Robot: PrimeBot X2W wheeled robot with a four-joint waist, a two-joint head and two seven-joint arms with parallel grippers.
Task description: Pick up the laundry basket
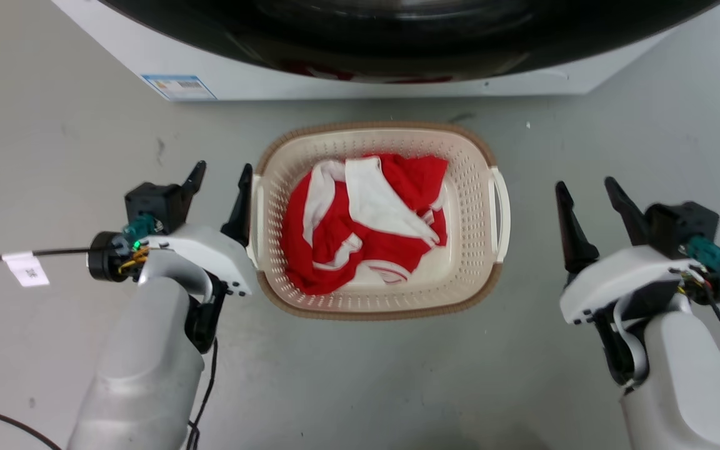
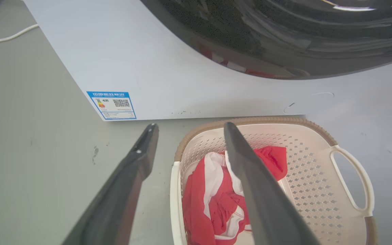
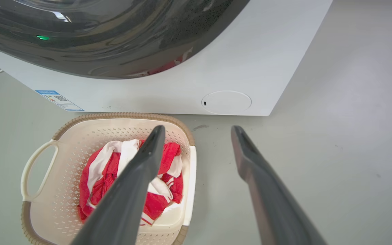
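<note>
The left gripper (image 1: 223, 169) is open, its two long dark fingers spread. Its inner finger stands just beside the left white loop handle (image 1: 256, 212) of the laundry basket (image 1: 474, 181), a cream plastic rounded-rectangular basket with perforated walls and a brown woven-look rim. Whether finger and handle touch cannot be told. In the left wrist view that handle lies between the two fingers. The right gripper (image 1: 585, 183) is open too, and hangs over the grey floor (image 1: 54, 156), apart from the basket's right white loop handle (image 1: 501, 212).

The basket sits on the floor between the two grippers. In it lies a crumpled red and white cloth (image 1: 366, 219). Just beyond the basket's far rim is a white washing machine (image 1: 335, 84) with a dark curved glass door and a blue-edged label (image 1: 179, 87) at its lower left corner. A black cable bearing a white tag (image 1: 25, 269) runs from the left wrist.
</note>
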